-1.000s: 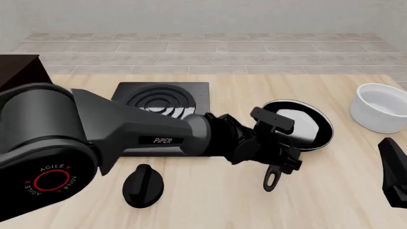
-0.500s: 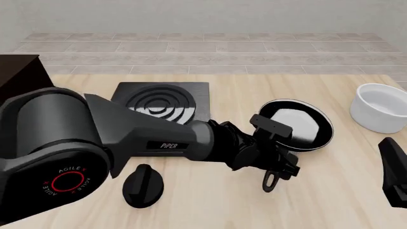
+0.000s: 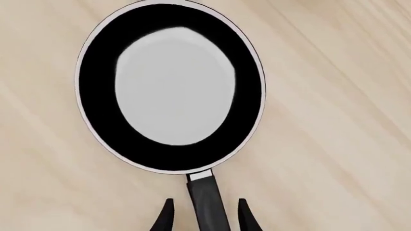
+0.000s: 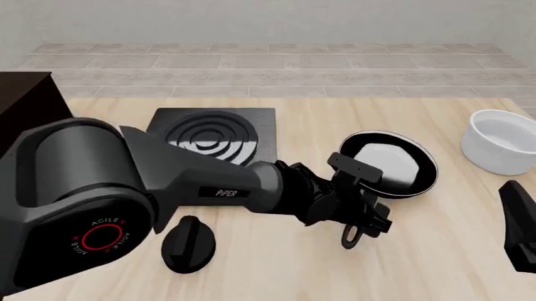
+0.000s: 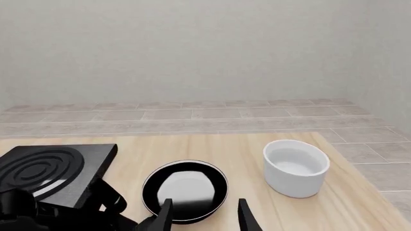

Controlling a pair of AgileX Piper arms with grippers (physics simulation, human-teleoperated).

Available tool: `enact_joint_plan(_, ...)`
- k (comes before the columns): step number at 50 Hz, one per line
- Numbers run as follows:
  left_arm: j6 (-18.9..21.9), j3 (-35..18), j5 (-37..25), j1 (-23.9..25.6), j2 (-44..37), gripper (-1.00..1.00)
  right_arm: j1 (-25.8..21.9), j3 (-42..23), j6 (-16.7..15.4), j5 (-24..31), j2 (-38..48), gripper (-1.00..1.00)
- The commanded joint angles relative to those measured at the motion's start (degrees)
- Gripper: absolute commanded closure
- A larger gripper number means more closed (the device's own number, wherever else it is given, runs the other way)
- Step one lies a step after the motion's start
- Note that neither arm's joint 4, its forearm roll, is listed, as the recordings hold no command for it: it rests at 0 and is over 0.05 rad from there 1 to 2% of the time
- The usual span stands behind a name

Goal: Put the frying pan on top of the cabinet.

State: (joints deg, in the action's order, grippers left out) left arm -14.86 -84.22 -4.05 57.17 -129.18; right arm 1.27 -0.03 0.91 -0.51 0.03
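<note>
The frying pan (image 4: pixel 392 168) lies flat on the wooden table, right of centre, with its handle (image 4: pixel 352 235) pointing toward me. In the left wrist view the frying pan (image 3: pixel 170 86) takes up the centre and upper part of the frame. My left gripper (image 3: pixel 205 214) is open, its fingers on either side of the handle (image 3: pixel 207 202), with a small gap on each side. In the front view the left gripper (image 4: pixel 367 216) sits low over the handle. My right gripper (image 5: pixel 204 214) is open and empty, raised near the table's right front edge. The dark cabinet (image 4: pixel 25 97) stands at the far left.
A black stove plate (image 4: pixel 213 133) with rings lies left of the pan. A small black knob (image 4: pixel 188 243) lies in front of it. A white bowl (image 4: pixel 503 141) stands at the right, also in the right wrist view (image 5: pixel 295 166). The right arm (image 4: pixel 519 226) is at the right edge.
My left arm has sunk lower and its gripper has come down around the pan's handle. The pan has hardly moved. The right arm has stayed still.
</note>
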Motion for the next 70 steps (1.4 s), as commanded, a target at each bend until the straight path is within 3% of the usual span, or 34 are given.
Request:
enact_joint_plan(1,-0.64,0.25,0.68,-0.41,-1.86,-1.00,0.18,0.01,0.19,0.02,0.00,-1.00)
enact_joint_plan(2,-0.48,0.34,0.84,-0.45,-1.91,-1.00,0.21,0.01,0.21,0.00,0.00,-1.00)
enact_joint_plan(3,-0.02,0.66,1.02,-0.86,-1.90,1.00,0.20,0.01,0.25,0.02,0.00,-1.00)
enact_joint_plan(17,0.60,1.66,2.07,-1.51,-1.34,1.00,0.16,0.00,0.16,0.05,0.01,-1.00)
enact_joint_plan(30,3.37,5.92,4.87,-3.50,3.66,1.00,0.04,-0.01,-0.22,0.06,0.01,-1.00)
enact_joint_plan(53,11.11,16.47,10.27,-11.75,16.18,1.00,-0.08,0.00,-0.58,0.35,0.01,-1.00)
enact_joint_plan(55,13.66,18.96,11.13,-13.91,20.03,1.00,-0.12,0.00,-0.61,0.41,0.01,-1.00)
enact_joint_plan(70,16.76,22.21,9.99,-19.49,27.75,1.00,-0.22,0.00,-0.95,0.48,0.00,-1.00)
